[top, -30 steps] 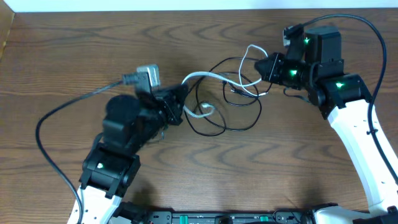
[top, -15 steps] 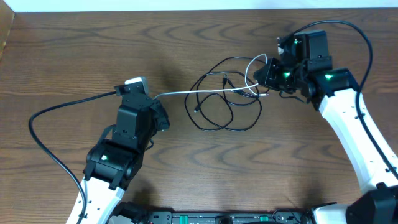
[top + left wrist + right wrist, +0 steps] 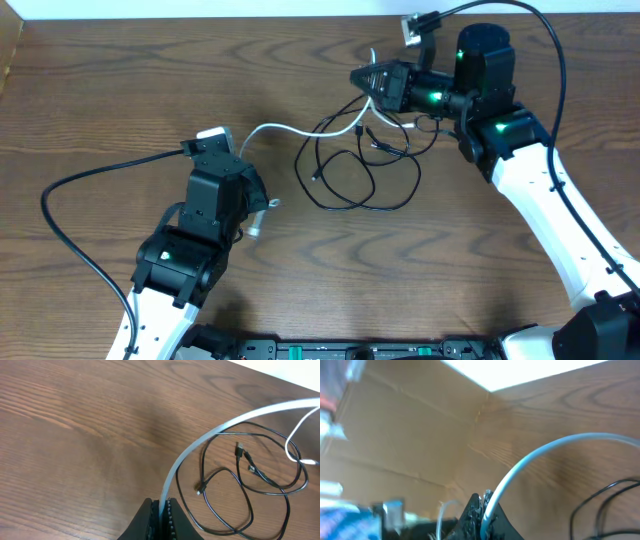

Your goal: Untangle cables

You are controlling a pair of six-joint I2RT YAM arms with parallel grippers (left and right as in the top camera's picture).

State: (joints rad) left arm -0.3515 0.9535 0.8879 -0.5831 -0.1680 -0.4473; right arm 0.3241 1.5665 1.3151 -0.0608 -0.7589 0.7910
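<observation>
The white cable (image 3: 300, 130) runs in a slack arc between my two grippers. My left gripper (image 3: 256, 196) is shut on one end of it, and the small white plug (image 3: 260, 216) sticks out beside the fingers. In the left wrist view the white cable (image 3: 200, 445) rises from the shut jaws (image 3: 162, 510). My right gripper (image 3: 366, 79) is shut on the other part, raised above the table; the right wrist view shows the cable (image 3: 535, 457) pinched in the jaws (image 3: 483, 507). The black cables (image 3: 365, 175) lie in loose overlapping loops on the table between the arms, also in the left wrist view (image 3: 240, 492).
The wooden table (image 3: 120, 90) ends at a white strip along the far edge (image 3: 200, 8). A tan cardboard piece (image 3: 8, 50) stands at the far left. My left arm's thick black cable (image 3: 60, 200) loops over the table on the left.
My right gripper has swung up and to the left with the white cable. The cable, taut half a second ago, now sags in an arc. The left gripper has moved down and to the left.
</observation>
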